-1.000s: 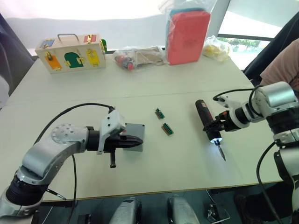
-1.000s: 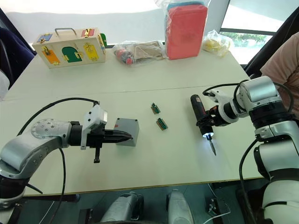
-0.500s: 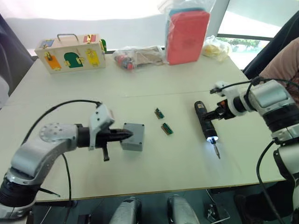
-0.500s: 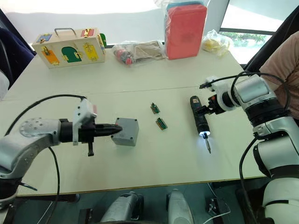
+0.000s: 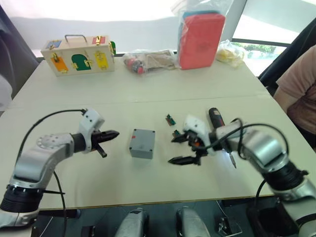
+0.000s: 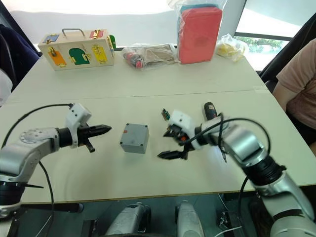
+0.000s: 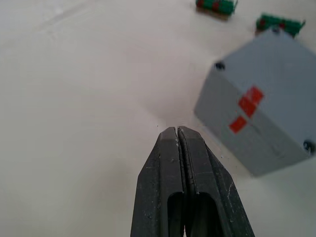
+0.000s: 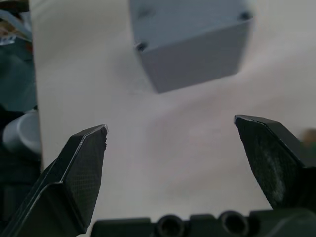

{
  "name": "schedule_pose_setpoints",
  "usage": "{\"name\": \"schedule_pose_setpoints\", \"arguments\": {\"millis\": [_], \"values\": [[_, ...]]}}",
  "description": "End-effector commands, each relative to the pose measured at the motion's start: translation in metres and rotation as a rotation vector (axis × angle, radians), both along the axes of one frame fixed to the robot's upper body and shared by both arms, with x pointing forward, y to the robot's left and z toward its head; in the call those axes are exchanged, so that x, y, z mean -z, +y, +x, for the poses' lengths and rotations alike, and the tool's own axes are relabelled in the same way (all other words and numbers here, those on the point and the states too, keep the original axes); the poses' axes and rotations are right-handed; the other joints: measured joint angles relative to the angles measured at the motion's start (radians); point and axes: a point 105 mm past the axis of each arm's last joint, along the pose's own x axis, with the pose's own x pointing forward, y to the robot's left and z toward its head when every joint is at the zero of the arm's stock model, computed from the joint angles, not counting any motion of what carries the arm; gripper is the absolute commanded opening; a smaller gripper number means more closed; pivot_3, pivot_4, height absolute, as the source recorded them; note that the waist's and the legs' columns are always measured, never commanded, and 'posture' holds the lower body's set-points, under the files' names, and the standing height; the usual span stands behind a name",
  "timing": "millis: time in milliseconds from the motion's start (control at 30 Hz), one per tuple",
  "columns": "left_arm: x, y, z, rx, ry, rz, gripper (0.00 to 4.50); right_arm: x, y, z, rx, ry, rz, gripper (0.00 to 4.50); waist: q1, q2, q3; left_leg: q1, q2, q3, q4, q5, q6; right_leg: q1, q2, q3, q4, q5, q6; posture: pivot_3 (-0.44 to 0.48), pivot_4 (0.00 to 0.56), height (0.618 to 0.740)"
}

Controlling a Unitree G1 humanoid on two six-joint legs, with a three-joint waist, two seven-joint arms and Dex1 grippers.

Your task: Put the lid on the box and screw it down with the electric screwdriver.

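While the small square grey plastic box sits on the pale counter, left gripper clenched empty beside it; right gripper released, fingers spread.

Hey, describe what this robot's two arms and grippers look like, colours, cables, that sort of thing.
Both arms are silver-grey metal with rounded joint housings and black bands near the base. A thin black cable loops loosely along each. Each wrist carries a white block. The left gripper and the right gripper each have two slim black fingers tapering to points. The left wrist view shows scuffed fingers.
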Motion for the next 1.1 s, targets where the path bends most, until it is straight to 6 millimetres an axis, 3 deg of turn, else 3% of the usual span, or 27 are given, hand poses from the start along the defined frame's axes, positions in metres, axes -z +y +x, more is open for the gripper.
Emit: {"name": "schedule_pose_setpoints", "arguments": {"millis": [33, 267, 467, 600, 700, 933, 1100], "values": [[-0.004, -0.012, -0.003, 0.027, -0.051, 0.015, 0.0, -0.009, 0.012, 0.004, 0.021, -0.078, 0.026, 4.34, 0.002, 0.0, 0.0, 0.0, 0.0, -0.001, 0.0, 0.001, -0.002, 0.0, 0.0, 0.0, 0.0, 0.0, 0.0, 0.0, 0.15, 0.74], [0.006, -0.02, -0.01, 0.07, -0.021, 0.023, 0.0, -0.001, 0.031, 0.004, 0.016, -0.054, 0.052, 4.34, -0.002, 0.0, 0.0, 0.0, 0.001, -0.001, -0.001, 0.002, -0.003, -0.001, 0.001, -0.001, 0.0, 0.0, 0.0, 0.0, 0.15, 0.74], [0.003, -0.042, 0.011, 0.145, -0.064, 0.02, 0.0, -0.007, 0.051, -0.016, -0.066, 0.115, 0.17, 4.34, 0.003, -0.001, 0.0, 0.0, 0.001, -0.002, -0.001, 0.002, -0.003, 0.0, 0.001, -0.002, 0.0, 0.0, 0.0, 0.0, 0.15, 0.74], [-0.001, -0.045, 0.021, 0.174, -0.084, 0.026, 0.0, -0.013, 0.052, -0.023, -0.092, 0.141, 0.177, 4.34, -0.002, -0.001, 0.0, 0.0, 0.0, -0.002, 0.0, 0.002, -0.003, 0.0, 0.001, -0.003, 0.0, 0.0, 0.0, 0.0, 0.15, 0.74], [-0.002, -0.034, 0.028, 0.154, -0.098, 0.068, 0.0, -0.012, 0.044, -0.024, -0.089, 0.112, 0.135, 4.34, -0.004, -0.001, 0.0, 0.0, 0.001, -0.002, -0.001, 0.002, -0.003, 0.0, 0.001, -0.003, 0.0, 0.0, 0.0, 0.0, 0.15, 0.74], [-0.009, 0.003, 0.023, 0.087, -0.098, 0.135, 0.0, -0.017, 0.015, 0.003, -0.042, -0.083, 0.012, 4.34, -0.006, -0.001, 0.0, 0.0, 0.001, -0.001, -0.001, 0.002, -0.003, -0.001, 0.002, -0.003, 0.0, 0.0, 0.0, 0.0, 0.15, 0.74], [-0.003, 0.005, -0.016, 0.139, -0.01, 0.12, 0.0, -0.009, 0.015, 0.029, -0.053, -0.208, -0.03, 4.34, -0.009, -0.001, 0.0, 0.0, 0.002, 0.0, -0.002, 0.002, -0.003, -0.002, 0.002, -0.002, 0.001, 0.0, 0.0, 0.0, 0.15, 0.74]]}}
